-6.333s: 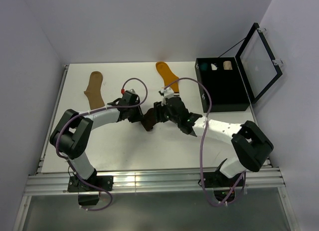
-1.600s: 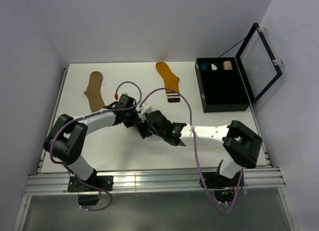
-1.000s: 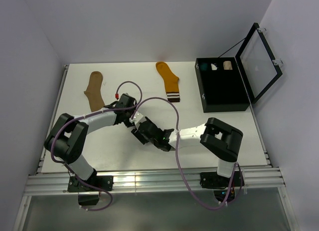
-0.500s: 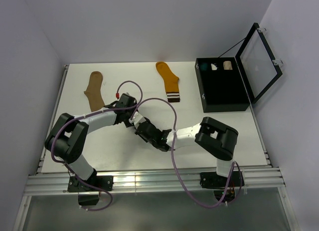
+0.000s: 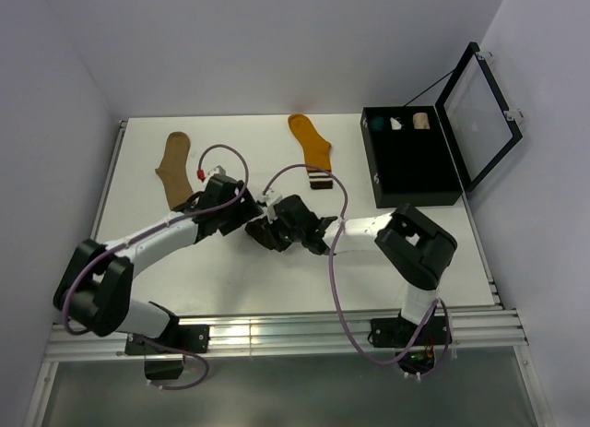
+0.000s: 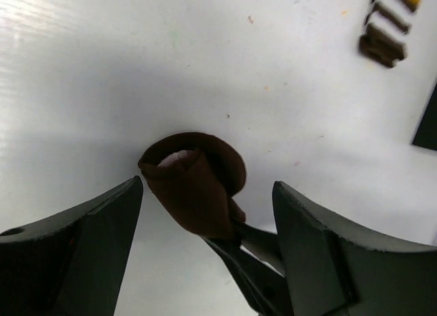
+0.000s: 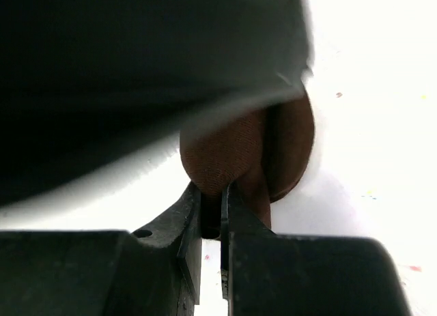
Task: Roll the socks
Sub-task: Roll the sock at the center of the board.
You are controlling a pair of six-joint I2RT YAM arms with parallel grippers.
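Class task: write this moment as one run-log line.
brown sock: rolled up | right end effector: shut on it | left end effector: open, raised clear of it | tan sock, orange sock: flat

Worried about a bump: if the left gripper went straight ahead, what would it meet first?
Likely the rolled brown sock, pinched by the right gripper, directly ahead of the open left gripper; depth unclear.

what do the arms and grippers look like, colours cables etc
The left arm and right arm match: white links between bulky black joints, with a thin purple cable looping along each; the left one's is red-tipped. The left gripper and right gripper have plain black fingers.
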